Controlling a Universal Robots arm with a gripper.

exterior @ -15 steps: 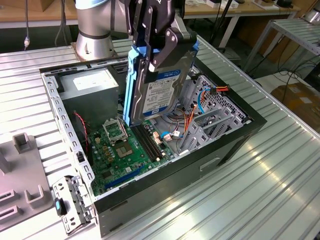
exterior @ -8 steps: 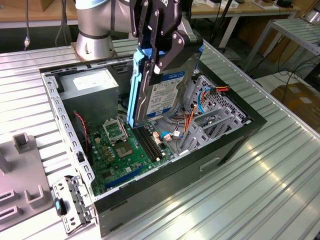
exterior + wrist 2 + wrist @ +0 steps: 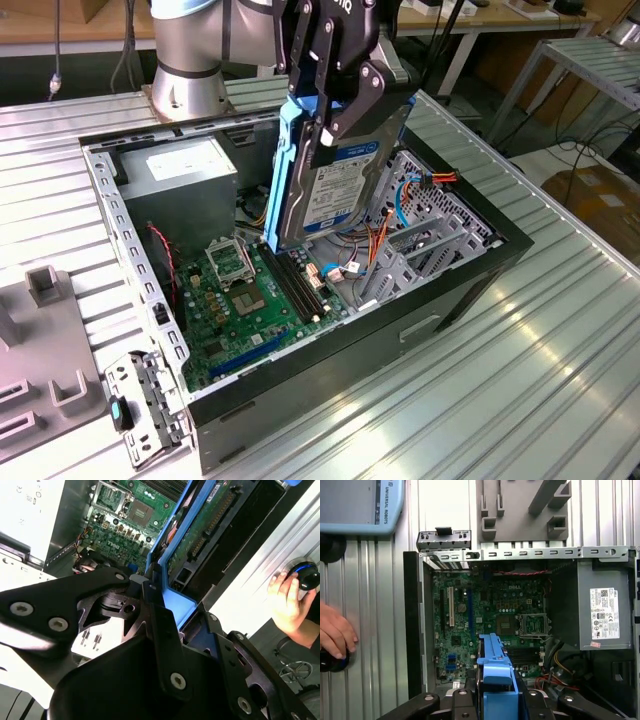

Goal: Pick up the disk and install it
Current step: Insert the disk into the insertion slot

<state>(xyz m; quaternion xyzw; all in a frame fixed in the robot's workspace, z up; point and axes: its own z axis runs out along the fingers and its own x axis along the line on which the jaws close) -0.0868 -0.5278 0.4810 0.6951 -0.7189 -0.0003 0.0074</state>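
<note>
The disk (image 3: 335, 195), a silver drive with a white-and-blue label and a blue carrier rail, hangs upright over the open computer case (image 3: 480, 285). My gripper (image 3: 340, 120) is shut on its upper end, with black fingers on both faces. The disk's lower edge is above the motherboard (image 3: 240, 300), beside the grey drive cage (image 3: 430, 240) on the exterior view's right. In the second wrist view the disk (image 3: 200, 535) is seen edge-on between the fingers (image 3: 160, 630). In the first wrist view the blue carrier (image 3: 495, 675) stands out over the board.
A grey power supply box (image 3: 185, 175) with a white sticker fills the case's back corner. Orange and blue cables (image 3: 385, 235) lie by the cage. A bracket with a blue latch (image 3: 125, 410) lies outside the case. A person's hand (image 3: 335, 632) rests on a knob beside it.
</note>
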